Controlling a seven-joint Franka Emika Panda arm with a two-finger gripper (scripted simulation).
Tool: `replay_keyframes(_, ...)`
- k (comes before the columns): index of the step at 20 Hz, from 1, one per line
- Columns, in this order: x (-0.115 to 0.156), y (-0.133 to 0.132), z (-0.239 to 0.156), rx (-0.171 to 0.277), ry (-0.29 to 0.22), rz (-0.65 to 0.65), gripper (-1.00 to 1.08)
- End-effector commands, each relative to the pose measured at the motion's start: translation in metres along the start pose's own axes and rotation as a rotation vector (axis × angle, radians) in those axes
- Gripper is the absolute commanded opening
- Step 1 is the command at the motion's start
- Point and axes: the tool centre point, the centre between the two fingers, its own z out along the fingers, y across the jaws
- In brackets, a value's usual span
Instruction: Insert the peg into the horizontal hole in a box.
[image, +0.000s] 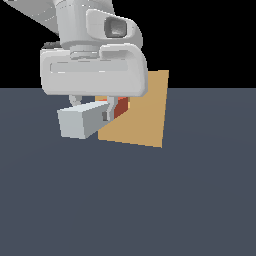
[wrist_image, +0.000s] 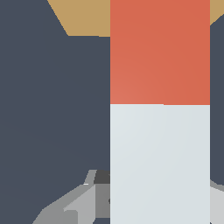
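Peg (image: 82, 121) is off the floor, held roughly level in the gripper (image: 92, 106), grey-white end toward the camera in the exterior view, red-orange end pointing at the box (image: 145, 115). Red tip sits right at the tan face, just beside or touching it; can't tell from either view whether it has entered. Hole itself is not visible, hidden behind the peg and gripper body. Wrist view: peg (wrist_image: 159, 131) fills just under half of the frame, red section beyond the grey-white section, tan box (wrist_image: 87, 17) showing past the red end. Gripper fingers are clamped on the peg's grey-white part near the colour change; one finger (image: 109, 111) is visible against the peg's side, the other mostly hidden behind it. Grey finger parts (wrist_image: 78, 201) show beside the peg in the wrist view. Box rests on the dark blue-grey floor (image: 125, 200), its face angled toward the exterior view's left. White arm body above covers the box's upper corner.
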Motion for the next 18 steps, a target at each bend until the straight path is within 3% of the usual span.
replay_keyframes(1, 0.004, -0.0029, -0.0054, -0.004, 0.001, 0.018, -1.0)
replay_keyframes(18, 0.0085, -0.0053, -0.0083, -0.003, 0.001, 0.031, -1.0)
